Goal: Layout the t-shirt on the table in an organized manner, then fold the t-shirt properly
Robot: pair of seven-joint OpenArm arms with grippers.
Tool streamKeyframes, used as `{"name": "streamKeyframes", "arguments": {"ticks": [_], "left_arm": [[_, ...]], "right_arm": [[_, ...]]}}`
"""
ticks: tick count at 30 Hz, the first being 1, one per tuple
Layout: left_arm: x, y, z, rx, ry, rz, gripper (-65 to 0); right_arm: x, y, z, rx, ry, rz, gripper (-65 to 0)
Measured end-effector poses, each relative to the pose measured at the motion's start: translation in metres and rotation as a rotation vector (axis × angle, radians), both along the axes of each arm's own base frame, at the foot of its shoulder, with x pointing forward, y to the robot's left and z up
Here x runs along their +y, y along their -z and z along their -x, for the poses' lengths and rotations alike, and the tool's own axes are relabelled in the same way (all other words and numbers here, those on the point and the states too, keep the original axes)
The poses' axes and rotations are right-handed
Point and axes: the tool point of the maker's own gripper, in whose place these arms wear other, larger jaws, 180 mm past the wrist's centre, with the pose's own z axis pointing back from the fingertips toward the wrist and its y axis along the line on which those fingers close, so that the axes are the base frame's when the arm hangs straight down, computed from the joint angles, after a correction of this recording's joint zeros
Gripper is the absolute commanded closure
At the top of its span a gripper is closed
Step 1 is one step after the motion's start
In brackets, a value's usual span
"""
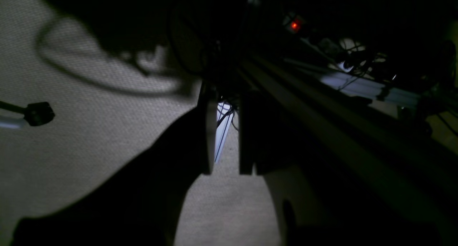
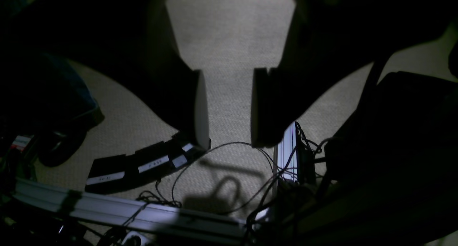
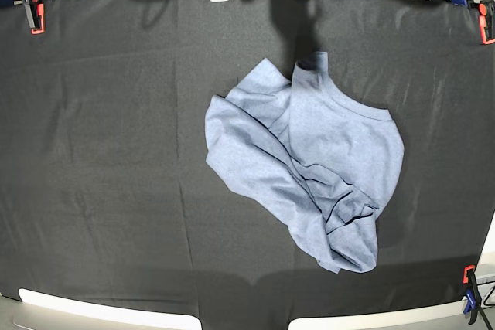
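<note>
T-shirt (image 3: pixel 309 168) is crumpled in a heap right of centre on the tabletop (image 3: pixel 108 160), which is draped in black cloth. Collar points toward the far edge, body bunched in diagonal folds running down to the near right. No lettering visible on the side that shows. Nothing touching it.

Neither arm shows in the base view. Both wrist cameras look off the tabletop at pale carpet (image 2: pixel 229 34), cables and aluminium rails.

Left pincer (image 1: pixel 225 138): fingers dark, a narrow gap between them, carpet and a light rail visible through it. Holding nothing.

Right pincer (image 2: pixel 229 106): fingers apart with a wider gap, bare carpet between them. Empty. A black strip with white labels (image 2: pixel 143 165) lies on the floor just under its left finger tip.

Red and blue clamps (image 3: pixel 34 9) pin the cloth at the far corners, another one at the near right corner. A small red light (image 1: pixel 295 25) glows in the left wrist view, among the wiring.
</note>
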Motion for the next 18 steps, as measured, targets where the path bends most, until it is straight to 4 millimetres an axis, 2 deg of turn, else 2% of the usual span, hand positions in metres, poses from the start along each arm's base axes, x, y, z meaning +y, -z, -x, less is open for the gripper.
{"name": "streamKeyframes", "arguments": {"ticks": [6, 10, 13, 18], "left_arm": [[0.015, -0.003, -0.002, -0.027, 0.055, -0.032, -10.0], [-0.004, -0.008, 0.003, -0.056, 0.212, -0.012, -10.0], [-0.019, -0.015, 0.012, -0.075, 0.251, 0.017, -10.0], [-0.016, -0.025, 0.017, -0.106, 0.216, 0.015, -10.0]], "right_arm": [[0.001, -0.002, 0.010, -0.007, 0.001, -0.005, -19.7], [0.004, -0.005, 0.011, -0.030, 0.001, -0.012, -19.7], [0.006, -0.009, 0.017, -0.041, 0.002, -0.017, -19.7], [0.008, -0.017, 0.025, -0.065, 0.022, -0.027, -19.7]]}}
